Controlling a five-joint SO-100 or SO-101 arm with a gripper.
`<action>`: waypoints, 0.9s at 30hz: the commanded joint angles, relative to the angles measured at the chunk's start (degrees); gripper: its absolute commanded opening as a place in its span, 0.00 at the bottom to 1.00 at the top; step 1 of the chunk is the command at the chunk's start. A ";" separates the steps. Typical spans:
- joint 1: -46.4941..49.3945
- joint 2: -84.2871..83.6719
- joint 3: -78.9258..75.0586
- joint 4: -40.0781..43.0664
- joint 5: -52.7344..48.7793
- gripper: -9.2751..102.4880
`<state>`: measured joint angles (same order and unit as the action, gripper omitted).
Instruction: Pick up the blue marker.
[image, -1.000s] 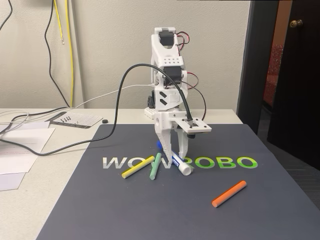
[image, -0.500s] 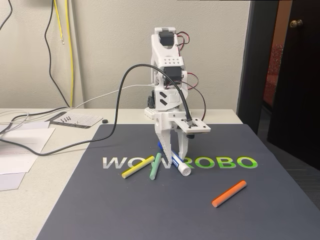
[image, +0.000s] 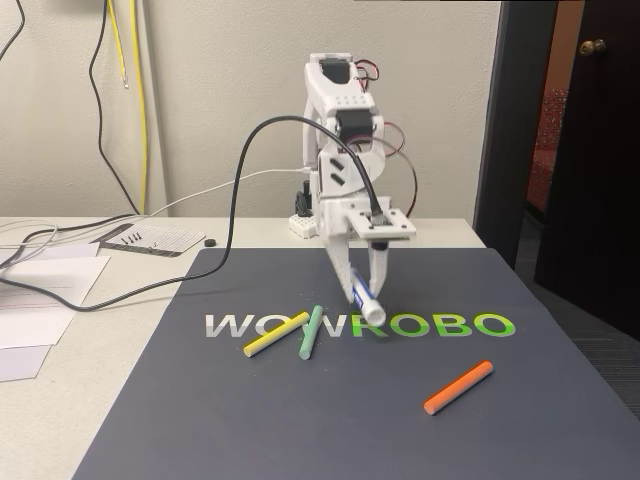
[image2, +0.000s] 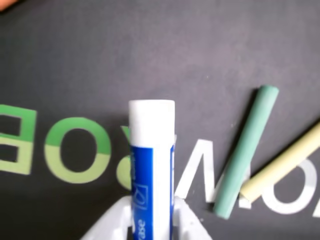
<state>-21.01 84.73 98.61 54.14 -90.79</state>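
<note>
Four sticks on the dark mat (image: 300, 420) if you count the blue marker (image: 365, 299), and that's the one that matters here. The hand (image: 366, 291) is clamped on the blue marker, fingers closed around the barrel. In the fixed view the marker hangs tilted, its white end pointing down toward the camera and sitting over the green R of the WOWROBO lettering, looking clear of the mat. The wrist view backs that up: the marker (image2: 151, 165) pokes straight out from between the white fingers (image2: 107, 225), blue label showing, white end up in the frame, with the mat's green and white letters behind it. Off to the left in the fixed view the pale-green stick (image: 312, 332) and the yellow stick (image: 276, 334) lie touching each other on the mat, and the orange stick (image: 458, 387) sits well apart toward the front right. None of them look hooked by the hand. So I'd say the grab is done and we're in the lift part, pretty much near the end of the task. Next move is probably just raising it higher and keeping the squeeze steady. The marker is held near its middle and angled, so my worry would be it pivoting or sliding out if the arm jerks. Beyond the mat the counter (image: 120, 290) has papers and cables, not in the way.
</note>
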 joint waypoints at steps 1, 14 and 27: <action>-1.32 5.62 -4.57 3.69 4.66 0.09; -7.21 10.81 -27.95 19.42 47.02 0.08; 1.41 28.21 -28.92 22.06 83.06 0.08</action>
<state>-21.45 108.02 72.77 75.50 -11.25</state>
